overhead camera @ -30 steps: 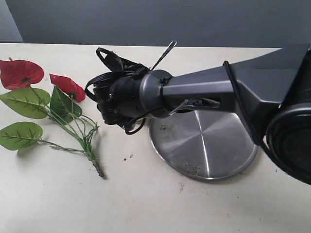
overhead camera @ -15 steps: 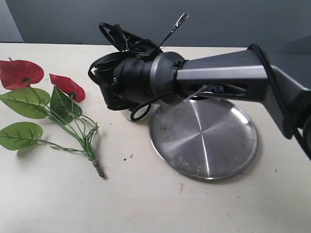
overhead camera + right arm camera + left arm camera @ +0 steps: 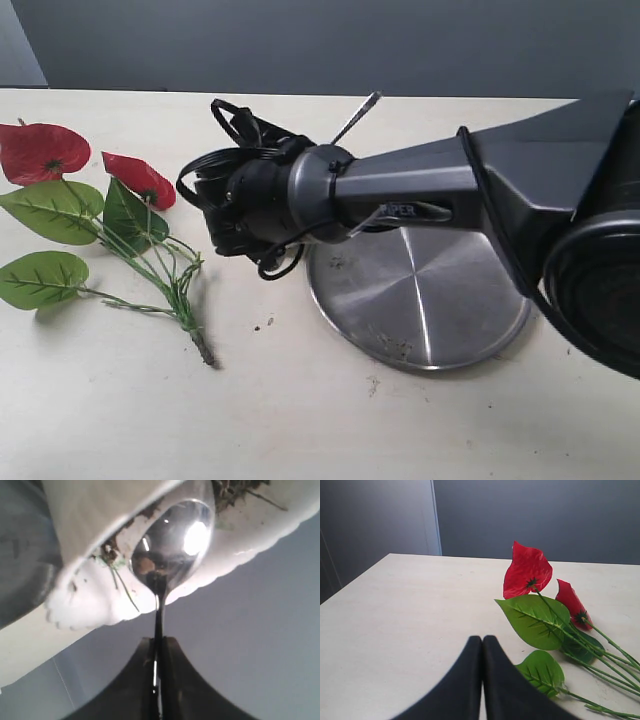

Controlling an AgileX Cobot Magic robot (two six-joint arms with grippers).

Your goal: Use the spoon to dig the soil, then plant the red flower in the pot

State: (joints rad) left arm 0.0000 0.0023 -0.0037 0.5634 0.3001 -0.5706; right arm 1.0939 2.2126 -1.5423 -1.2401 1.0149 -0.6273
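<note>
My right tool (image 3: 158,650) is pinching the spoon (image 3: 167,560) by its thin handle, and in the last half second the right arm has dipped back down: half a second ago the wrist rode higher with the handle tip raised against the grey wall, and now it sits low again, much as it did a second ago, the handle (image 3: 357,116) poking up behind the wrist. In the right wrist view the spoon bowl lies right at the scalloped rim of the pot (image 3: 75,605), with crumbs of the soil (image 3: 235,492) and a few rootlets clinging inside the rim. I read that up-and-down as one digging stroke, so the scooping is under way and, by my judgement, not finished. From the exterior view the pot is hidden behind the right arm, beside the steel plate (image 3: 450,300), which carries a few specks of dirt. My left tool (image 3: 482,680) is pressed together on nothing, held well above the worktop (image 3: 395,610) near the red flower (image 3: 60,150). The flower lies flat at the left of the worktop, well apart from the pot, so planting has not begun.
</note>
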